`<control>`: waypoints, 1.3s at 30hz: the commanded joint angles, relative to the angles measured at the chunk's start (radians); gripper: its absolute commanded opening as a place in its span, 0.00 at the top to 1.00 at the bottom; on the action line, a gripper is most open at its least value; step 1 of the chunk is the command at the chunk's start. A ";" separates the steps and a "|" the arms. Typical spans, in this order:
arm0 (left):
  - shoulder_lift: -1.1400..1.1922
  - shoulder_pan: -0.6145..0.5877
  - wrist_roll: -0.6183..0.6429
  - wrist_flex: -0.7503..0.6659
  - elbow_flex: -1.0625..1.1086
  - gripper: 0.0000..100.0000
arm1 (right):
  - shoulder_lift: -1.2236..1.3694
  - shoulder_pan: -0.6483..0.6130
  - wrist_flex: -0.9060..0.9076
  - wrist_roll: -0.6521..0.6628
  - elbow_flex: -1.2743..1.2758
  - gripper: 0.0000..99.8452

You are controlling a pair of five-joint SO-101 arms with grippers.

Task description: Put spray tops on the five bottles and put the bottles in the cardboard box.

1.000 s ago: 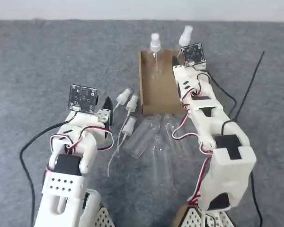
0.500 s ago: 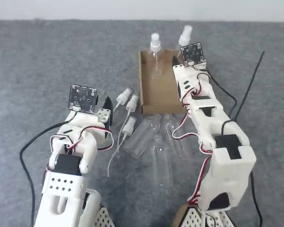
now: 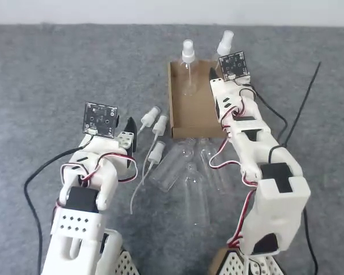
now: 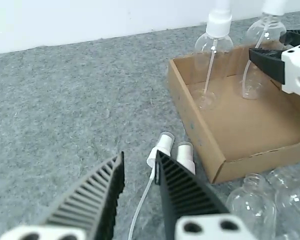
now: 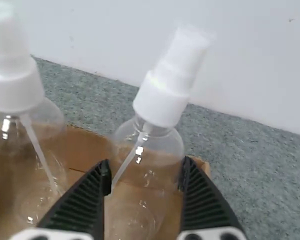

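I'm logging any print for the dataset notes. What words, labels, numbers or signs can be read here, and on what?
No text can be read anywhere.
cardboard box: plain, no print on the faces shown.
capped bottles: clear, no labels.
uncapped bottles: clear, no labels.
spray tops: plain white.
circuit boards on the wrists: tiny marks, too small to read.

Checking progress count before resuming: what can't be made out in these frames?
High view: the tilted bottle is hidden below its top by the right arm.
Right wrist view: whether the right pincer grips that bottle; contact unclear.
Left wrist view: lying bottles cut off by the frame edge.
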 commanded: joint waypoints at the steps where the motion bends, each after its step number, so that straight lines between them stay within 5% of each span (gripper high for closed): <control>1: 0.003 -0.003 0.000 -0.020 -0.024 0.91 | -0.012 0.024 -0.082 0.009 0.002 0.99; 39: 0.003 -0.005 0.000 -0.020 -0.022 0.91 | -0.008 0.016 -0.096 0.006 0.029 0.91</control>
